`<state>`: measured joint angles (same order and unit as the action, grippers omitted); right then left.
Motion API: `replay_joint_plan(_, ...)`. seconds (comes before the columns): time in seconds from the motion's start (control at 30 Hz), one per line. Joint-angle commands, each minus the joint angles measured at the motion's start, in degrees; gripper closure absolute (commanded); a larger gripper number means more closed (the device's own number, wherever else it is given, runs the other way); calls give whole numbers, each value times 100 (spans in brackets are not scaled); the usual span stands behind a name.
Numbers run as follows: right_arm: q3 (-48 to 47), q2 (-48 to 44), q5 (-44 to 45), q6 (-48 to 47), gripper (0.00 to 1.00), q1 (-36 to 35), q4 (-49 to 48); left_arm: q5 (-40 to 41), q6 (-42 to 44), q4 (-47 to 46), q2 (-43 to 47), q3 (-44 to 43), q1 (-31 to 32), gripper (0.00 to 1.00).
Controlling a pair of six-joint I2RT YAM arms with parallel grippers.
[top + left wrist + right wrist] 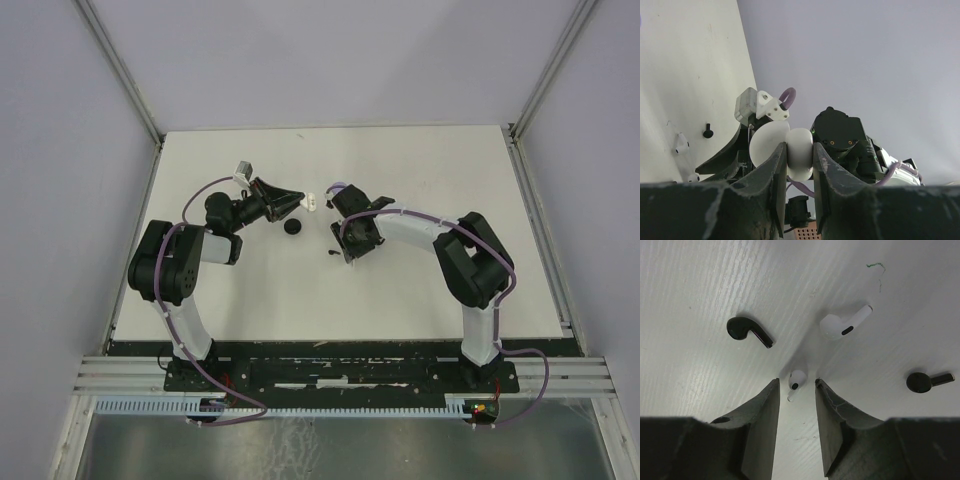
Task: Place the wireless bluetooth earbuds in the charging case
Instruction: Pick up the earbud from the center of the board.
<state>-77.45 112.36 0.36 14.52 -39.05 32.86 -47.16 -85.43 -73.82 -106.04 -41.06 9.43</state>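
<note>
Case (801,145): white, round, clamped in my left jaws.
Earbud (796,378): white, on bench (715,285), between my parted right jaws.

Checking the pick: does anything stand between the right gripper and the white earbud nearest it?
Nothing visible: the earbud lies on the table between the right gripper's open fingers, gaps either side. Left gripper holds the case.

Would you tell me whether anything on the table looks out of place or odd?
Nothing looks damaged. Four earbuds lie loose on the table, pointing different ways; one white earbud sits between the fingers of the open right claw. A small green scribble marks the table nearby.
</note>
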Motion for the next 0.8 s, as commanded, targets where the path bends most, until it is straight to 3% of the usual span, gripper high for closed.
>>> replay_joint_plan(0.0, -209, 36, -35, -12, 58, -20, -112, -145, -88, -224, 47, 8, -38, 97)
replay_joint_plan(0.77, -389, 231, -36, 14, 63, -24, -11, -158, -79, -221, 83, 61, -63, 97)
